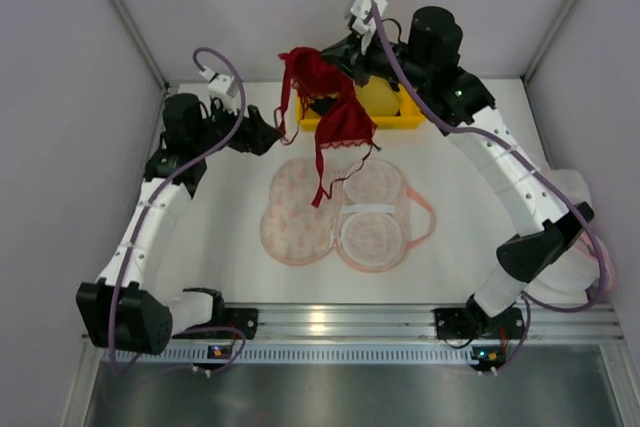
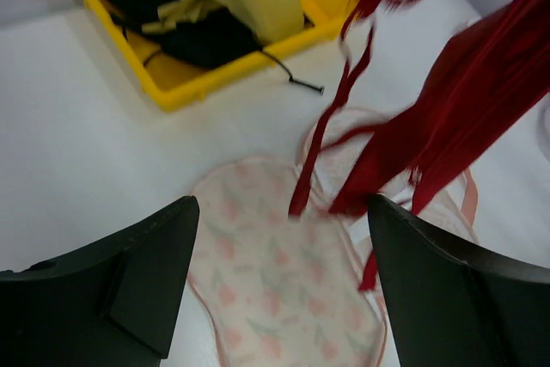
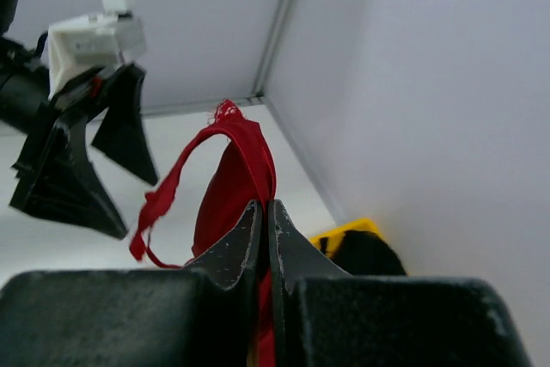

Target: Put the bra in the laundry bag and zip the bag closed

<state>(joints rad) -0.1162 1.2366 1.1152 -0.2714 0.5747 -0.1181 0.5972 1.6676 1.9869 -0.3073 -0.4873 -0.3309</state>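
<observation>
R gripper [image 3: 262, 231] is pinched shut on the bra [image 1: 340, 117], holding it in the air above the far edge of the laundry bag [image 1: 295, 217]. The bra hangs long axis down, one cup at the jaws, the other spread out below it. One thin strap trails lowest, its end over the middle of the bag where the two lobes meet. The bag lies flat & open on the table [image 1: 200, 232], printed lobe on the L, paler lobe on the R, zip not closed

L gripper [image 1: 265, 135] stands wide w/ nothing btwn its fingers, just beyond the bag's far-L edge and beside the hanging fabric, apart from it as far as I can tell. So the bra lies to the R of the L gripper and straight above the bag. The R arm has it; the L arm is the near free one

Judgement: the next move turns on that drop. Lower the bra onto the open bag; the strap will prob touch first & may flop outside the rim

Top view gives the layout, bra over bag. L wrist view shows the strap dangling in front of the printed lobe, plus a yellow bin [image 2: 189, 92] of dark & yellow garments beyond the bag, but no R jaws. The R wrist view shows the grip itself, fingers tight on red fabric; the bag is out of that view
</observation>
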